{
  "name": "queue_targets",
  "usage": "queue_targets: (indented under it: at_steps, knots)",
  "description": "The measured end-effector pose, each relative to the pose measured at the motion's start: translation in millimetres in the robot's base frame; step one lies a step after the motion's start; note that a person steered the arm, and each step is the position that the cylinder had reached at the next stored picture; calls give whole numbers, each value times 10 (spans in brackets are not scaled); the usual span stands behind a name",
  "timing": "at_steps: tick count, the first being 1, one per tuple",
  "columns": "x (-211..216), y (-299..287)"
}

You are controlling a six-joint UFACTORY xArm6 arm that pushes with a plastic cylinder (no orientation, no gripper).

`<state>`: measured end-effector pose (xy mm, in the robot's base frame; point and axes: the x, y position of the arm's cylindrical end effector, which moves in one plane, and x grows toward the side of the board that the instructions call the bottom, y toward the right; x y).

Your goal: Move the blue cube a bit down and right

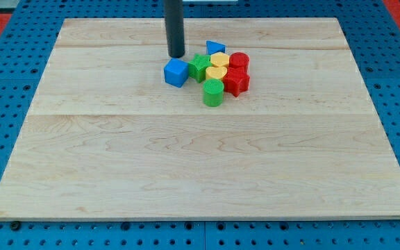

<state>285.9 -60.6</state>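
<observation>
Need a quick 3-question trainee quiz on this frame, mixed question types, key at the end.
1. True or false: my tip sits just above the blue cube in the view.
2. Which block lies nearest the view's bottom? A) green cylinder B) blue triangular block C) green star-shaped block
3. Fill in: the cluster lies to the blue cube's ____ in the view.

Key: 1 true; 2 A; 3 right.
</observation>
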Motion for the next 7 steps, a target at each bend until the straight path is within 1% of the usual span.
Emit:
queue_targets:
  at_steps: [1, 2, 4, 6, 7]
  knots:
    - [-33, -362]
    - [71, -539]
    - [353, -390]
    - [526, 30]
    - [617, 44]
